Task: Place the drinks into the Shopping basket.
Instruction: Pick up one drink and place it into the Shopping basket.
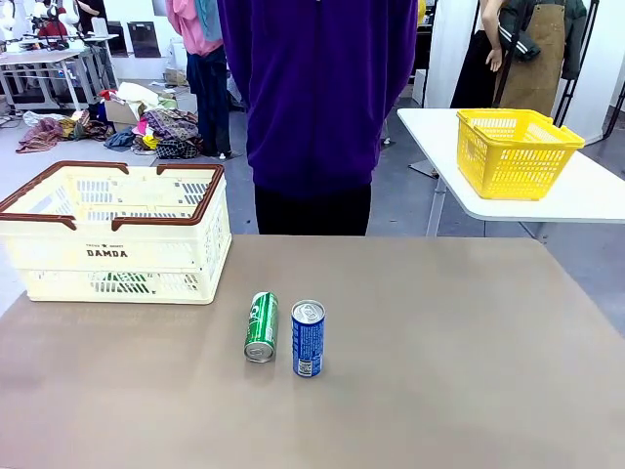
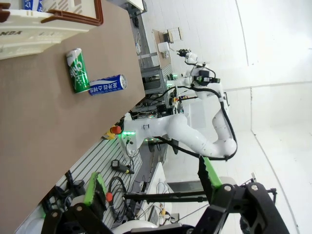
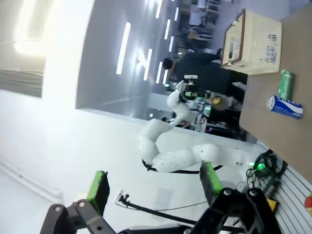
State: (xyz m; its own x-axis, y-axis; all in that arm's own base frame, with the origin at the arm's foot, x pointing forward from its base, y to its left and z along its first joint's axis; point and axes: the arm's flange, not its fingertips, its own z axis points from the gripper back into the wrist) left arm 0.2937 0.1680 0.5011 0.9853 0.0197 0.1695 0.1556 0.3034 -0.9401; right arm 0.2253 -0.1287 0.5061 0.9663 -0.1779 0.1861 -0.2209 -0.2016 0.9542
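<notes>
On the brown table a green can lies on its side, and a blue can with white lettering stands upright just to its right. The cream Shopping basket with brown rim sits at the table's far left; something green shows through its lower slats. The left wrist view shows the green can, the blue can and a basket corner far off. My left gripper is open and empty. My right gripper is also open, far from the cans and the basket.
A person in a purple top stands at the table's far edge, behind the cans. A yellow basket sits on a separate white table at the back right. Bare tabletop stretches to the right of the cans.
</notes>
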